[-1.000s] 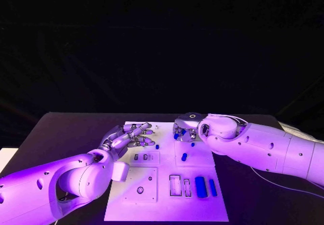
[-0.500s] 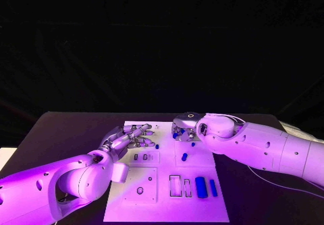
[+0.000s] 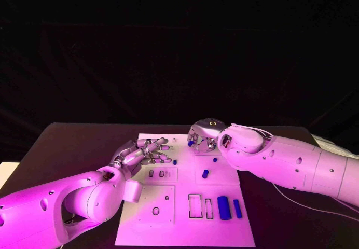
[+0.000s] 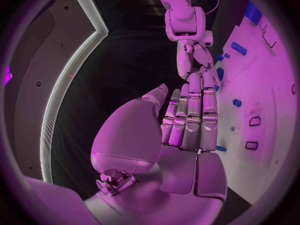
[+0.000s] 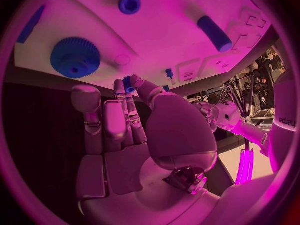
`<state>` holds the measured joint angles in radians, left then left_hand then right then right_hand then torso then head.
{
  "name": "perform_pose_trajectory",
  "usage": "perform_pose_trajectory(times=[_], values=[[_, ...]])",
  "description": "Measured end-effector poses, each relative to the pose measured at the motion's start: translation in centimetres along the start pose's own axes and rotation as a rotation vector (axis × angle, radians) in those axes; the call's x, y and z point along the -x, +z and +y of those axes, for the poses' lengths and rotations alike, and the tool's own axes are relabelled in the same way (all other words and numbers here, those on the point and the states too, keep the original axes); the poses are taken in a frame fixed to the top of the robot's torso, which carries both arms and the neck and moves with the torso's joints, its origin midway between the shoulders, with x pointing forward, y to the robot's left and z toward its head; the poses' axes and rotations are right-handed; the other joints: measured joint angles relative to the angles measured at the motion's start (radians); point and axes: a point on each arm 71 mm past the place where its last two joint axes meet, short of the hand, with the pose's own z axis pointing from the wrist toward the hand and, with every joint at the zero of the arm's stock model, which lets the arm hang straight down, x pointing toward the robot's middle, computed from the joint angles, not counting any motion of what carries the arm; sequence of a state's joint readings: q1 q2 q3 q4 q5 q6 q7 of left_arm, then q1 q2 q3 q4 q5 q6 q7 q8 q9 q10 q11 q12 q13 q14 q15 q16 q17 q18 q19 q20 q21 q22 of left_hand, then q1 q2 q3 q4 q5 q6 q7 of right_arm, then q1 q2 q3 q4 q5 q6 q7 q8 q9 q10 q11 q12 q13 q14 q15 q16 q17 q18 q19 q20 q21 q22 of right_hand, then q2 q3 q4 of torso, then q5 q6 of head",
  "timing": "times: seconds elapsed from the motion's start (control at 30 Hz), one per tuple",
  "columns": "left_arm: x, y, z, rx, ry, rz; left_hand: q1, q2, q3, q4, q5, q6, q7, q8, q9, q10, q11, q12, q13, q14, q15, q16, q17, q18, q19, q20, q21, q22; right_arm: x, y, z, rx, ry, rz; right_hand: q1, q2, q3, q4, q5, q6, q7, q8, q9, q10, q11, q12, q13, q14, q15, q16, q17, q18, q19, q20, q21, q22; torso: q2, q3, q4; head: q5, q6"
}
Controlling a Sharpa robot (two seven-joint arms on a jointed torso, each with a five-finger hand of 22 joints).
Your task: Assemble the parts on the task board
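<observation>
Right wrist view shows the right hand (image 5: 134, 135) pinching a small blue gear (image 5: 129, 82) at its fingertips, above the far end of the white board (image 3: 187, 207). Left hand (image 3: 142, 152) hovers over the board, fingers apart, holding nothing. Risk: the light fingertip pinch may let the gear slip or tilt, so it could miss its seat beside the large gear (image 5: 75, 57)
</observation>
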<state>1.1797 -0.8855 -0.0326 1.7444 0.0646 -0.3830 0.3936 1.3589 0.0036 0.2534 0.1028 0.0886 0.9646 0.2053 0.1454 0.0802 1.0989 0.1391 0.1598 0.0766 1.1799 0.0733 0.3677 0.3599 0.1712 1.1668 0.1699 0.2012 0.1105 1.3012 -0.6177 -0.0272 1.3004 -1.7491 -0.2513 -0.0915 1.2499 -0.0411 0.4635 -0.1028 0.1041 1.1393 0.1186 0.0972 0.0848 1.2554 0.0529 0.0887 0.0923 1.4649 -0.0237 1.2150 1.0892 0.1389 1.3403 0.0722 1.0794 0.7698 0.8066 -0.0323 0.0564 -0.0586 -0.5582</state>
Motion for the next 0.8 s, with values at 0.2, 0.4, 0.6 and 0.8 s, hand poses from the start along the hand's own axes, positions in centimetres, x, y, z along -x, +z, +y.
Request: perform_pose_trajectory(times=[0.2,0.4,0.6,0.8], values=[[0.4,0.0,0.0,-0.001,0.004,-0.01,0.0,0.0,0.0,0.0,0.0,0.0,0.0,0.0,0.0,0.0,0.0,0.0,0.0,0.0,0.0,0.0,0.0,0.0,0.0,0.0,0.0,0.0,0.4,0.7,0.4,-0.021,0.015,-0.062,0.006,0.006,0.0,0.0,-0.002,0.0,0.0,0.0,0.0,0.004,-0.004,0.0,0.003,0.0,0.0,0.0,-0.005,0.0,0.008,-0.001,0.028,0.04,0.002,-0.0008,0.0015,0.0,0.002],[0.6,0.0,0.0,-0.001,0.005,-0.015,0.0,0.0,0.0,0.0,0.0,0.0,0.0,0.0,0.0,0.0,0.0,0.0,0.0,0.0,0.0,0.0,0.0,0.0,0.0,0.0,0.0,0.0,0.5,1.7,0.8,-0.039,0.02,-0.087,0.007,0.007,0.003,0.003,-0.002,0.0,-0.001,0.0,0.0,0.004,-0.004,0.0,0.003,0.0,0.0,0.0,-0.005,0.0,0.008,-0.001,0.033,0.045,0.004,-0.0011,0.0018,0.0,0.004],[0.6,0.0,0.0,-0.001,0.005,-0.014,-0.005,-0.005,0.008,0.0,0.0,-0.004,0.004,0.0,0.0,0.0,0.0,0.004,0.0,-0.003,-0.003,0.006,0.002,0.0,0.0,0.0,0.0,0.0,0.5,2.9,1.6,-0.043,0.023,-0.098,0.008,0.008,0.003,0.003,-0.006,0.0,-0.001,0.0,-0.001,0.004,-0.003,-0.005,0.003,0.0,0.0,0.0,-0.004,0.0,0.008,-0.001,0.038,0.049,0.007,-0.0012,0.0027,-0.001,0.008],[0.5,0.1,0.0,-0.001,0.004,-0.012,-0.005,-0.005,0.008,0.0,0.0,-0.004,0.004,0.0,0.0,0.0,0.0,0.006,0.0,-0.004,-0.003,0.006,0.002,0.0,0.0,0.0,0.0,0.0,0.4,3.8,2.3,-0.042,0.025,-0.099,0.008,0.008,0.003,0.003,-0.006,0.0,-0.001,0.0,-0.001,0.004,-0.003,-0.005,0.003,0.0,0.0,0.0,-0.001,0.0,0.008,-0.001,0.04,0.053,0.011,-0.0023,0.0055,-0.003,0.016]])
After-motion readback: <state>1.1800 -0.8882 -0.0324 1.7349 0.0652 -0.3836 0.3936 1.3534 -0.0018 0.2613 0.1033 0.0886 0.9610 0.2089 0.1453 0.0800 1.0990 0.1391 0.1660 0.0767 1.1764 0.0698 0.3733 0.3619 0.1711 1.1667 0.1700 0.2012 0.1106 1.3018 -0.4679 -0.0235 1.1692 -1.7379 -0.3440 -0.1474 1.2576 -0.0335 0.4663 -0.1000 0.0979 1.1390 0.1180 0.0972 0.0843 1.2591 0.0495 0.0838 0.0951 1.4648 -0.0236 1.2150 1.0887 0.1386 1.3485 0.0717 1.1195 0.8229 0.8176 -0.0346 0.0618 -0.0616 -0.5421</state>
